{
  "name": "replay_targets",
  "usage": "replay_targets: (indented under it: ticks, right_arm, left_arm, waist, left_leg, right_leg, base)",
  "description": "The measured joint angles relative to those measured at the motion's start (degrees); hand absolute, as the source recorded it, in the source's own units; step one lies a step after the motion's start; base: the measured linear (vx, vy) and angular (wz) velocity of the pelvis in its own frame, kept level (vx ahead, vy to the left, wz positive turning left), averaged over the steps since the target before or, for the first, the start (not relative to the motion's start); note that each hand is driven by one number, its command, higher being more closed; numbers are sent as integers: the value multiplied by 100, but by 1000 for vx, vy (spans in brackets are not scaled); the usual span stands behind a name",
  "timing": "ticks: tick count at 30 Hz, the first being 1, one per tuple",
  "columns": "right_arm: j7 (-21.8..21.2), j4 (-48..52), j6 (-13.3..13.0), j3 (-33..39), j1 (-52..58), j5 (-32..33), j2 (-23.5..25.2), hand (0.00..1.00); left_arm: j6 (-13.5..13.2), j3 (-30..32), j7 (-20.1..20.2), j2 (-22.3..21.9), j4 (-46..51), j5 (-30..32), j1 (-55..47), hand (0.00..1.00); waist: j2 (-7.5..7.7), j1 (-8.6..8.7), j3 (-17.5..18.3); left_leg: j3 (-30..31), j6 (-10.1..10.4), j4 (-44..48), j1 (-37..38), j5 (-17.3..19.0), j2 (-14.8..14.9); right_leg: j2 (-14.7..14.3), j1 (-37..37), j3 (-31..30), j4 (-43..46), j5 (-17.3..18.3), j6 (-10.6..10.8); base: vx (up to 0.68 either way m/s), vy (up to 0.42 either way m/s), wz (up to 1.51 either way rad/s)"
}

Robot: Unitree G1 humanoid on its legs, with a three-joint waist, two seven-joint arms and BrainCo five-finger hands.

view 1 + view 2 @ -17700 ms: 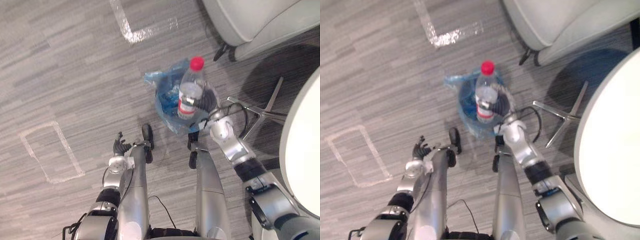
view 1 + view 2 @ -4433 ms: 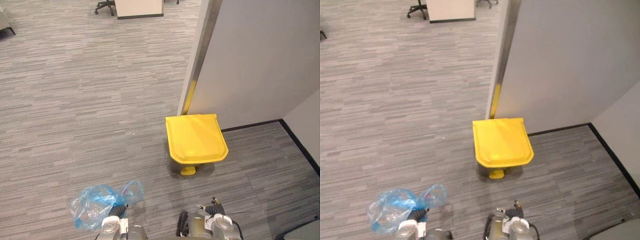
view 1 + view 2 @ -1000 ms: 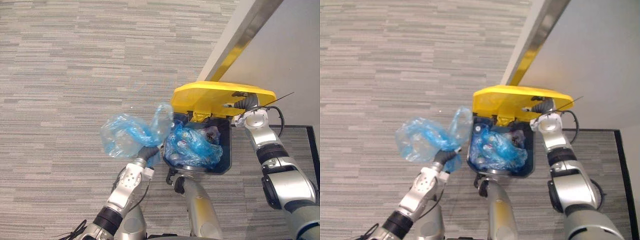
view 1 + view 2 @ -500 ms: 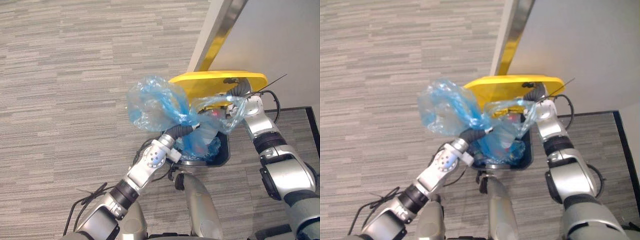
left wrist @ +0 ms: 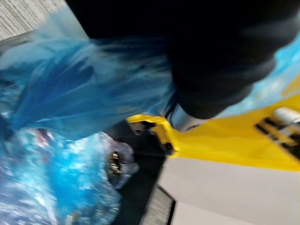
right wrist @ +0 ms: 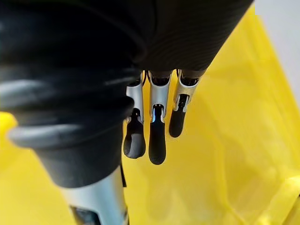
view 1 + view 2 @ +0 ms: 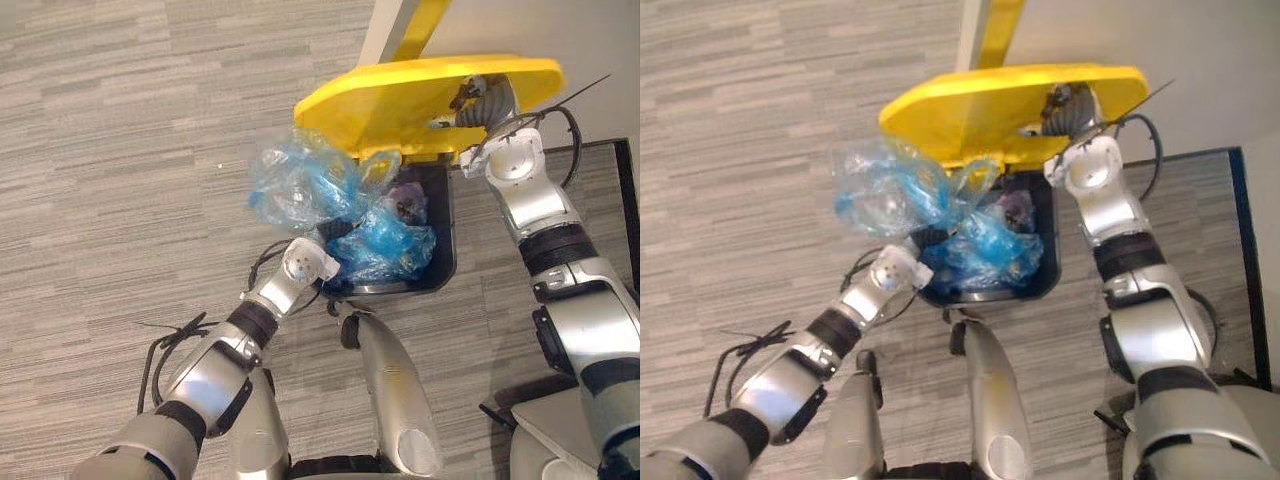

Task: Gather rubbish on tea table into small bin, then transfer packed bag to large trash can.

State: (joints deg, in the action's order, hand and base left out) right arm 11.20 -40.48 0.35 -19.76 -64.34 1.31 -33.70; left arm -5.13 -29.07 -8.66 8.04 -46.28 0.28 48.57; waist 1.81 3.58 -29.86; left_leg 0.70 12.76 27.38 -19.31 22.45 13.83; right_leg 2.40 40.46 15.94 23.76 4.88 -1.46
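Blue plastic is what I am tracking: the packed bag (image 7: 303, 186) is now sitting lower than it was half a second ago, when it was swinging up across the front of the yellow lid (image 7: 400, 95). The head camera has shifted too, but measured against the lid the bag has plainly dropped, and it is now bulging over the left rim of the large trash can (image 7: 447, 255), partly over the opening and partly outside it. I am reading that as the drop being nearly lined up, with the bag not yet inside. My right hand (image 7: 1064, 104) is propping the lid up as it was a second ago; in its wrist view the fingers (image 6: 157, 140) are lying straight and flat against the yellow underside, holding nothing. My left hand (image 7: 336, 230) is buried under the bag's neck, and its wrist view is giving me a dark cover and smeared blue film, so I cannot tell whether it is clasping the bag or has let go. Inside the can, more blue film (image 7: 388, 246) is blending with the bag, and something dark (image 7: 405, 206) near the back wall is too small to identify.
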Motion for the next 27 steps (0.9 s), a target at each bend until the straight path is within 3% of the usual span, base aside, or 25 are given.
replay_targets:
  ticks: [1,2,11,22,27]
  right_arm:
    - [8,41,0,-47,1,12,4,0]
    - [13,203,-2,-154,1,112,51,0]
    - [17,974,-73,-358,38,117,504,0]
    - [11,963,-85,-524,87,109,676,0]
    - [-5,520,-99,-517,232,93,673,0]
  left_arm:
    - [22,1,-4,0,-49,42,9,100]
    - [79,17,-6,-6,-179,142,11,0]
    - [269,338,-8,-498,-511,629,3,0]
    - [292,335,5,-465,-660,625,-147,0]
    - [289,339,7,-241,-662,462,-454,0]
  waist:
    - [3,-2,-2]
    - [42,-8,-23]
    - [128,-84,-44]
    - [257,-90,38]
    - [321,-123,117]
  left_leg:
    - [0,2,8,-32,1,1]
    - [-11,28,44,-93,15,18]
    - [-81,102,155,-264,54,178]
    - [-182,89,-58,82,-14,145]
    - [-90,40,-207,172,-115,40]
  right_leg:
    - [-1,29,-2,1,-1,0]
    - [-19,93,-1,1,-8,-1]
    - [-120,241,13,-20,6,17]
    - [-94,11,-32,-21,-43,-61]
    - [-32,-128,-12,-109,-40,-56]
  base:
    - [0,-17,-4]
    - [3,-27,-9]
    - [-6,-27,-4]
    - [9,7,0]
    - [3,10,12]
